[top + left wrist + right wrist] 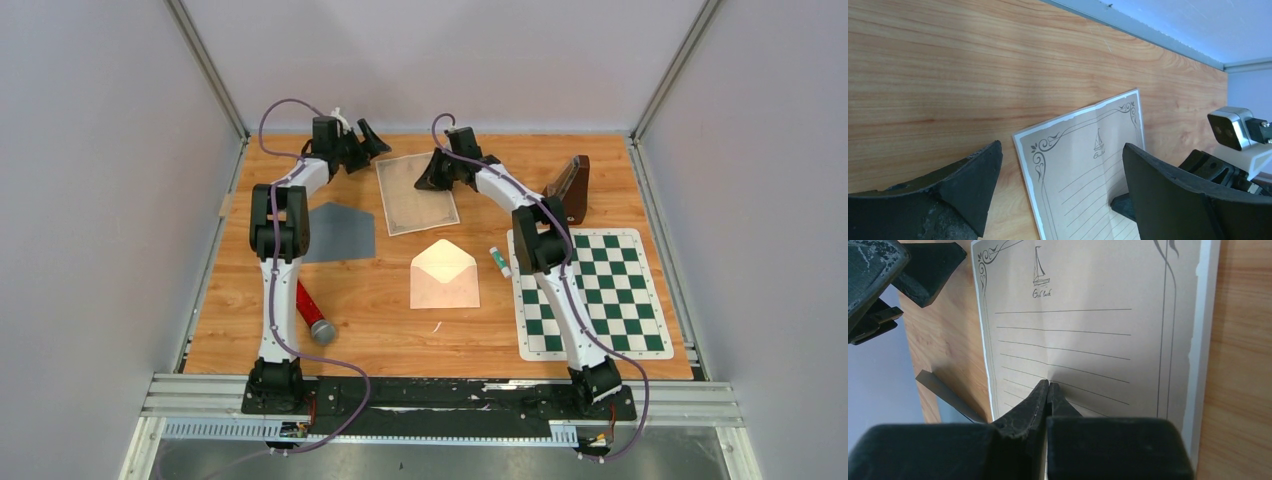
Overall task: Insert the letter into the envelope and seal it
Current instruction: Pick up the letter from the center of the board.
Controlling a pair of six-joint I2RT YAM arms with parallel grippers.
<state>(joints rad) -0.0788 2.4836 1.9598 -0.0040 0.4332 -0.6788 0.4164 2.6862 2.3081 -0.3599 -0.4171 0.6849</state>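
We found letter (417,193) flat on desk (400,330), far centre, outside envelope (444,274). Envelope lay nearer, apart, flap open toward far side. Letter's long axis ran far-to-near, slightly skewed; sailboat heading lay at far end. Right fingers (1048,390) clenched together, tips down on ruled lines at crease; we could not tell whether paper was pinched. Left fingers (968,185) spread wide, released, at letter's far-left corner.
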